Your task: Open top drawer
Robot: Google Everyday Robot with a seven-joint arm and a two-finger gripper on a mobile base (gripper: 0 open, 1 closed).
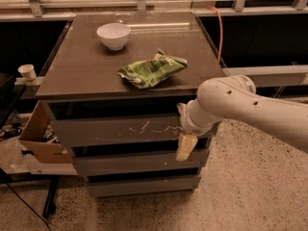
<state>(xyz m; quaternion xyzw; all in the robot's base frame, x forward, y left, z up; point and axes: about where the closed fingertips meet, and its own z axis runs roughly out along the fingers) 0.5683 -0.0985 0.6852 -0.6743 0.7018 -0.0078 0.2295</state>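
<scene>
The top drawer (115, 131) is the wide grey-brown front just under the cabinet top, with whitish scratch marks across its middle and right. A dark gap runs above it. My gripper (185, 146) hangs at the right end of this drawer front, pointing down over its lower edge and the gap below. The white arm (240, 105) comes in from the right and hides the drawer's right end. Whether the gripper touches the drawer I cannot tell.
Two shorter grey drawer fronts (139, 161) lie below. On the cabinet top (77, 71) stand a white bowl (113, 35) and a green crumpled bag (151, 70). A cardboard box (38, 134) and a paper cup (27, 72) are at the left. An orange cable (220, 30) hangs behind.
</scene>
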